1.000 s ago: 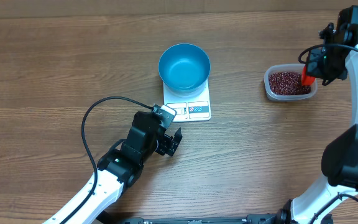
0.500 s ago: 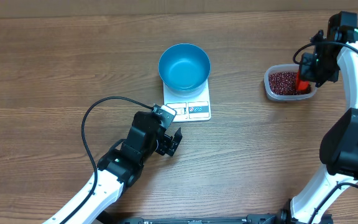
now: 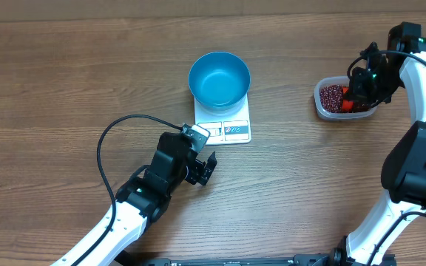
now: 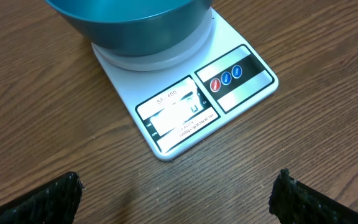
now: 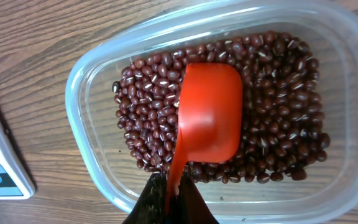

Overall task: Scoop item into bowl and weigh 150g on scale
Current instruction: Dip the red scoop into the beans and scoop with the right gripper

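Red scoop (image 5: 210, 112) on beans (image 5: 148, 118) inside clear container (image 5: 87, 93); bowl (image 3: 220, 77) well apart.

The brown wood-grain table (image 3: 65, 74) looked matt and streaked. The round deep blue bowl (image 3: 220, 77) had a smooth satin sheen. The flat white plastic scale (image 4: 185, 118) carried glossy silvery label panels. The clear plastic container (image 5: 79, 93) shone. The small dark red-brown beans (image 5: 148, 118) gleamed faintly, and the orange-red plastic scoop (image 5: 210, 112) looked smooth and matt.

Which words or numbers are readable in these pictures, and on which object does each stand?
"SF-400": faint, above the display on the scale.
Display digits: washed out, unreadable.
Print under the display and on the buttons: too small to read.
Nothing else carries text.
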### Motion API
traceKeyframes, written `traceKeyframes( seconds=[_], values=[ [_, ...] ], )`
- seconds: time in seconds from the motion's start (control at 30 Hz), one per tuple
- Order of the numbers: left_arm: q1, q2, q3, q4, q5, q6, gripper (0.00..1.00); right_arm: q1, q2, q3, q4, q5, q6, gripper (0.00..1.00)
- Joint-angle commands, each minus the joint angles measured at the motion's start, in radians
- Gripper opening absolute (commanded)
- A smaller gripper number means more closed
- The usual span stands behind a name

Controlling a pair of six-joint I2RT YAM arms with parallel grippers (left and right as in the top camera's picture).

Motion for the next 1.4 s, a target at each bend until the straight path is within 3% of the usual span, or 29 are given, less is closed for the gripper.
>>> traceKeyframes(
  seconds=[0.0, 0.73, 1.37],
  values=[
    [-0.005, 0.008, -0.005, 0.003, -0.002, -0.013, 1.00, -0.009, 0.023, -0.017, -0.011, -0.083, -0.003, 0.04],
    [-0.005, 0.008, -0.005, 0.003, -0.002, -0.013, 1.00, -0.129, 0.023, -0.140, 0.053, -0.339, 0.042, 0.04],
    [-0.005, 0.008, -0.005, 0.003, -0.002, -0.013, 1.00, -0.241, 0.023, -0.140, 0.047, -0.458, 0.050, 0.04]
  ],
)
